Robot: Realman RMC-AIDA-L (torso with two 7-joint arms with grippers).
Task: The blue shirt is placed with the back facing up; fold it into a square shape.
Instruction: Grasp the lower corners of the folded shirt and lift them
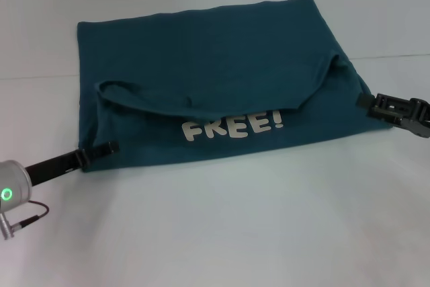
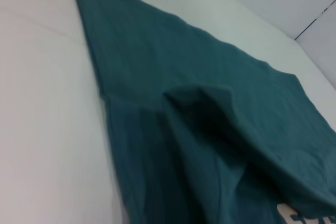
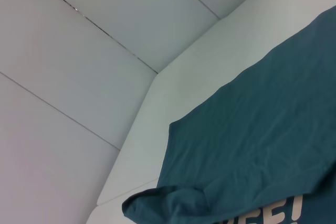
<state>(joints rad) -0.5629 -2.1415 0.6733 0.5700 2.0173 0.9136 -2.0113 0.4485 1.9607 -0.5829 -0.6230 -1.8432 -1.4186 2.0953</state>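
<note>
The blue shirt (image 1: 201,52) lies spread on the white table, partly folded. A near strip is turned over and shows the white letters "FREE!" (image 1: 232,128), and a loose curved flap lies across its upper edge. My left gripper (image 1: 107,147) sits low at the shirt's near left corner, fingers open at the cloth. My right gripper (image 1: 366,101) is at the shirt's right edge, partly open. The left wrist view looks along the shirt (image 2: 210,129) and its rumpled fold. The right wrist view shows the shirt (image 3: 262,129) with part of the lettering.
The white table (image 1: 235,233) stretches out bare in front of the shirt and to both sides. Pale wall panels (image 3: 79,51) rise behind the table's far edge.
</note>
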